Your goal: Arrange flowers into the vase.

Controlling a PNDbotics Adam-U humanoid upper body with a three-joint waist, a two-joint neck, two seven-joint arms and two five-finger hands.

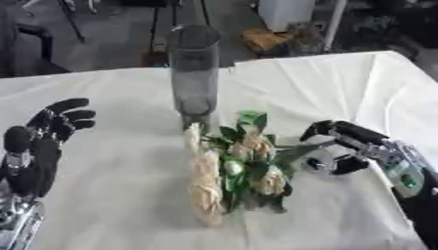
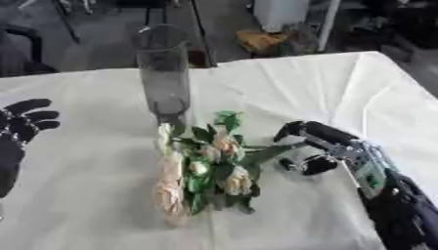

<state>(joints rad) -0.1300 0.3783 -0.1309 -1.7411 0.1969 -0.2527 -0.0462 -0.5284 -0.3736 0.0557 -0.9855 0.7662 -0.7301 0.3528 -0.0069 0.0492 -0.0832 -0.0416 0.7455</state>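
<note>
Right hand [image 1: 346,146], at 3 o'clock of the flowers [image 1: 231,168], curls round the stems. Pinch low; lift toward the vase [image 1: 193,73] at 12 o'clock. Left hand [image 1: 43,141] idles, fingers spread.

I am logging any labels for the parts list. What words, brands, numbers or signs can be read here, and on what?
None can be read.
The vase, flowers and tablecloth bear no writing.
A green patch on the right hand's wrist shows no legible text.

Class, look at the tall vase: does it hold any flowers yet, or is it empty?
Empty. The vase stands upright with nothing inside, and the flowers lie on the white cloth in front of it.
</note>
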